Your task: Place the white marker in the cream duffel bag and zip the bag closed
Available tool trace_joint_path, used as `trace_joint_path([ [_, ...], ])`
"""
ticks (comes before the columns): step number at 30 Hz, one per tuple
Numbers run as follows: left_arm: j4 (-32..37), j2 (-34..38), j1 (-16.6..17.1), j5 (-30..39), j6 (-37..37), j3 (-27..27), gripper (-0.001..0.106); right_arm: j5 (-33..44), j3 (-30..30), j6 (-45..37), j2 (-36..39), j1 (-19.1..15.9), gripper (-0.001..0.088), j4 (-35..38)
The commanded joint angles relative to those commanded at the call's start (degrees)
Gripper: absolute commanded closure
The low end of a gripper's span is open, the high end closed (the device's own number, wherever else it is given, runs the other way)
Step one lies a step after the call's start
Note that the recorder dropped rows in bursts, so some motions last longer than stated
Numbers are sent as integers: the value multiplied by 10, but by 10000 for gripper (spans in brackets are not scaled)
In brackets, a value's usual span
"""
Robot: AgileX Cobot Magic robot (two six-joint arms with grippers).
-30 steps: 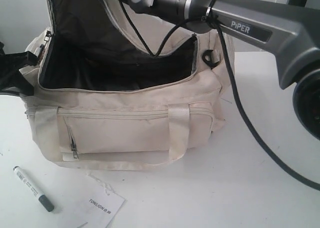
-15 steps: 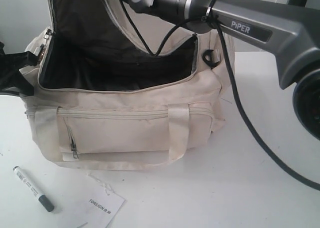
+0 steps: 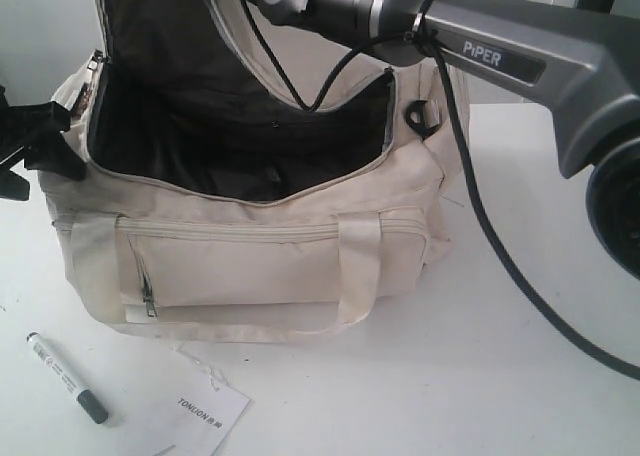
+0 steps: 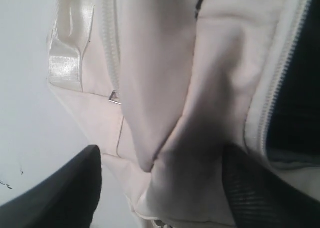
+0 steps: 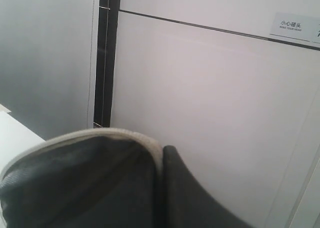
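The cream duffel bag [image 3: 250, 261] stands open on the white table, its dark lining showing. The top flap [image 3: 170, 36] is lifted. My right arm [image 3: 400, 16] reaches over the bag; in the right wrist view my right gripper [image 5: 162, 155] is shut on the flap's piped edge [image 5: 115, 134]. My left gripper [image 3: 25, 151] is at the bag's left end, open. Its dark fingers [image 4: 65, 198] stand wide apart with the end fabric [image 4: 180, 153] loose between them. The white marker [image 3: 65, 378] lies on the table in front of the bag, left of the paper tag.
A white paper tag [image 3: 205, 411] lies by the front edge, tied to the bag by a thin string. A black cable [image 3: 490, 246] hangs from the right arm across the table on the right. A black strap ring [image 3: 418, 114] sticks out at the bag's right end.
The left gripper is still at the bag's left end. The front rim of the opening has sagged in the middle. The right arm and flap have stayed still.
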Motion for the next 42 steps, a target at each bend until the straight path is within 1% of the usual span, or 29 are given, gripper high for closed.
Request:
trace_joint_path([
  [2, 6, -10, 0, 0, 1, 0, 343, 0, 0, 0, 0, 0, 868, 0],
  [6, 45, -28, 0, 4, 1, 0, 343, 0, 0, 0, 0, 0, 868, 0],
  [10, 55, -49, 0, 4, 2, 0, 346, 0, 0, 0, 0, 0, 868, 0],
  [16, 62, -78, 0, 12, 37, 0, 400, 0, 0, 0, 0, 0, 868, 0],
  [18, 62, -91, 0, 16, 56, 0, 447, 0, 0, 0, 0, 0, 868, 0],
  [19, 62, -99, 0, 24, 69, 0, 534, 0, 0, 0, 0, 0, 868, 0],
  [20, 62, -102, 0, 27, 74, 0, 586, 0, 0, 0, 0, 0, 868, 0],
  [21, 62, -110, 0, 31, 87, 0, 742, 0, 0, 0, 0, 0, 868, 0],
  [22, 62, -112, 0, 31, 91, 1, 808, 0, 0, 0, 0, 0, 868, 0],
  [23, 60, -120, 0, 30, 97, 1, 967, 0, 0, 0, 0, 0, 868, 0],
  [24, 59, -123, 0, 30, 106, 1, 1044, 0, 0, 0, 0, 0, 868, 0],
  [31, 38, -146, -2, 43, 206, 2, 1053, 0, 0, 0, 0, 0, 868, 0],
  [32, 34, -147, -6, 51, 230, 2, 1053, 0, 0, 0, 0, 0, 868, 0],
  [33, 27, -147, -12, 64, 286, 2, 1053, 0, 0, 0, 0, 0, 868, 0],
  [34, 16, -147, -19, 94, 372, 2, 1053, 0, 0, 0, 0, 0, 868, 0],
  [37, -4, -147, -34, 150, 498, 2, 1053, 0, 0, 0, 0, 0, 868, 0],
  [39, -10, -147, -44, 175, 545, 2, 1053, 0, 0, 0, 0, 0, 868, 0],
  [42, -11, -147, -52, 206, 592, 2, 1053, 0, 0, 0, 0, 0, 868, 0],
])
